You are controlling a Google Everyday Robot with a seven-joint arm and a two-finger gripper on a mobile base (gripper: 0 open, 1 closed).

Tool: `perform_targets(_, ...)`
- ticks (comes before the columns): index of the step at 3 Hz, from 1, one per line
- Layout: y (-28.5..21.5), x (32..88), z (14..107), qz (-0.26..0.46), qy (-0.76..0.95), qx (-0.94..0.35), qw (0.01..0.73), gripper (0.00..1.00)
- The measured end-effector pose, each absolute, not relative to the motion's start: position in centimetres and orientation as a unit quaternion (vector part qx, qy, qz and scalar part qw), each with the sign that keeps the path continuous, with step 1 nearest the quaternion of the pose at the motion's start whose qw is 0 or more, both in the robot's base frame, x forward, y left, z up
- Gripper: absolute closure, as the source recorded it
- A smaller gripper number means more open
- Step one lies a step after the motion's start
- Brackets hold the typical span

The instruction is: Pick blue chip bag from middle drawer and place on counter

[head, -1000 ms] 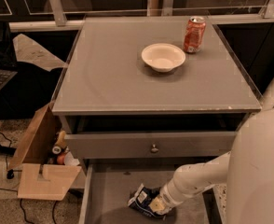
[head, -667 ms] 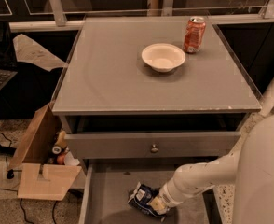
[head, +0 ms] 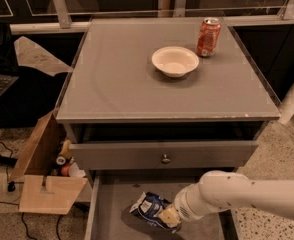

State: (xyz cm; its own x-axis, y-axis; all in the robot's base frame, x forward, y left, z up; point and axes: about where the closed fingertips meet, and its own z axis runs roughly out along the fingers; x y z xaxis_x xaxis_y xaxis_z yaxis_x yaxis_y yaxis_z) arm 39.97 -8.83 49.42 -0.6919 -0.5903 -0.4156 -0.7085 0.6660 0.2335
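Note:
The blue chip bag [head: 149,207] hangs crumpled just above the flat grey floor of the open middle drawer [head: 116,200], near its middle front. My gripper [head: 168,217] reaches in from the right on a white arm and is at the bag's right end, holding it. The bag is held low in the drawer. The counter [head: 122,79] is the wide grey cabinet top above, with a pale rim.
A white bowl [head: 175,61] stands near the counter's middle and an orange-red soda can [head: 208,37] on its far right. The upper drawer [head: 137,156] with a small round knob is slightly open above the bag. An open cardboard box [head: 39,181] with bottles sits on the floor at left.
The bulky white upper part of my arm has left the right side of the view; the forearm now lies lower and flatter. The gripper and bag are now a little higher.

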Motion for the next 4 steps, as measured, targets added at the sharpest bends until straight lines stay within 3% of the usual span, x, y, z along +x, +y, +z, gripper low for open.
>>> perform_targets(1,-7.5,37.9,55.9,0.229,0.872,-0.395,0.174,1.00)
perform_targets(3,-10.1,35.4,66.9,0.259,0.823,-0.453,0.223,1.00)
perform_targets(4,-10.1,35.5,67.2,0.260,0.823,-0.452,0.226,1.00)
